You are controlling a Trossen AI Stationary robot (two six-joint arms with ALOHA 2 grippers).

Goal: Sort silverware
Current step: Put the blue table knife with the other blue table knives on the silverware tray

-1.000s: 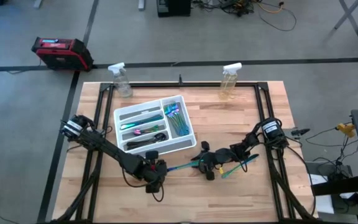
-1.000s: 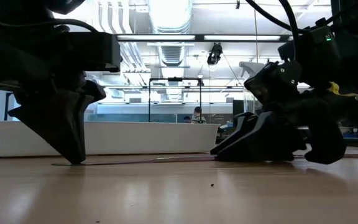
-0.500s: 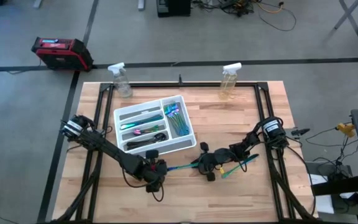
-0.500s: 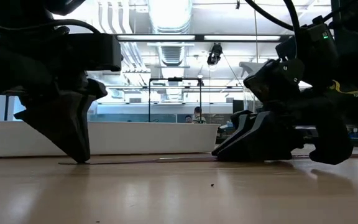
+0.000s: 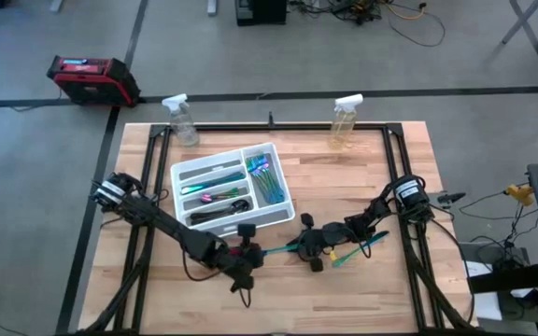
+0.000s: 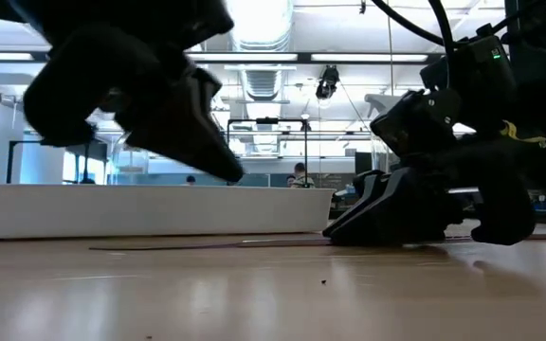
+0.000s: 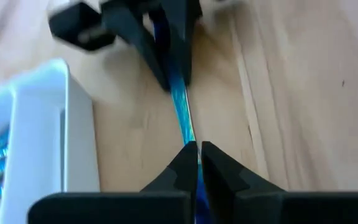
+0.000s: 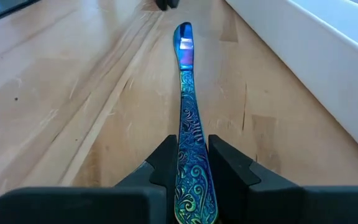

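A slim iridescent blue utensil lies on the wooden table in front of the white tray. It points from my right gripper toward my left gripper. My right gripper is shut on its patterned handle. My left gripper hangs above the utensil's other end, clear of the table, tipped up, its fingers almost together and holding nothing. A second, teal utensil lies on the table under my right arm. Several more utensils lie in the tray's compartments. My right gripper pinches the utensil's patterned handle by its two long edges, one finger on each. The fingers come from the table's right side, slanting down, and lie along the utensil. The utensil lies flat on the table, its rounded far end toward my left gripper.
The tray's white wall runs close along the far side of the utensil. Two clear spray bottles stand at the table's far edge. Bare wood lies toward the near edge.
My left gripper has lifted off the table, where its tip stood on the utensil's end, and has tipped up and turned, shifting a little toward my right gripper. The utensil has stayed lying on the table.
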